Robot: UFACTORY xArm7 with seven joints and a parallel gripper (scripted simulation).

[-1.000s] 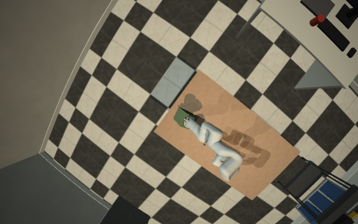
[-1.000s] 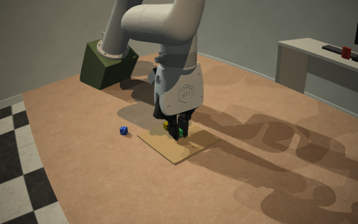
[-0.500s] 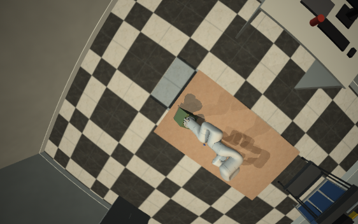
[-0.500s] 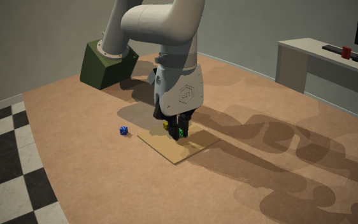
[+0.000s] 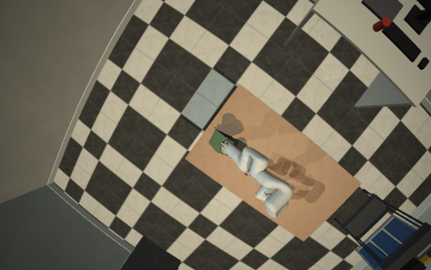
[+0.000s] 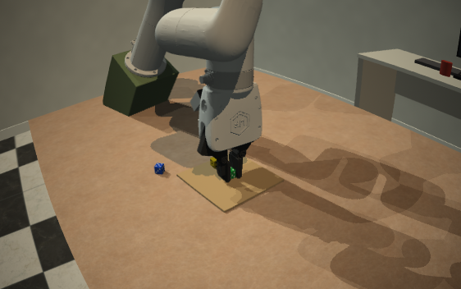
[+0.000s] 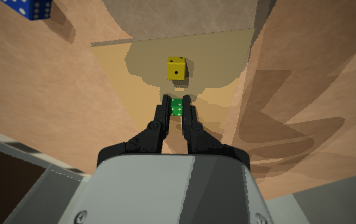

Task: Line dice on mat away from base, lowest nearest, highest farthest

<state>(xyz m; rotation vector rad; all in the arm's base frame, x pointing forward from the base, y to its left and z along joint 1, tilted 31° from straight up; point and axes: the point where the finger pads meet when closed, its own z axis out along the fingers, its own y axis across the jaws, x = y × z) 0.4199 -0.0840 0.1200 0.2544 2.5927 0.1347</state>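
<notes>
Hand (image 6: pixel 230 174) grips green die (image 6: pixel 233 172) (over mat (image 6: pixel 213 190)).

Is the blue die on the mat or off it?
Off: the blue die rests on the table, apart from the mat's edge.

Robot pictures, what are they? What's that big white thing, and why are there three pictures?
The big white thing is a robot arm, bolted to a green block on a brown table. At its end is a gripper, a hand with two black fingers.

One picture looks straight down from the ceiling. One looks from the side of the table. The third comes from a camera on the arm's wrist, so you see its own fingers.

On the table lies a flat tan mat. A yellow die sits on the mat. A blue die sits off it, on the bare table. The gripper is pinching a green die just above or on the mat.
</notes>
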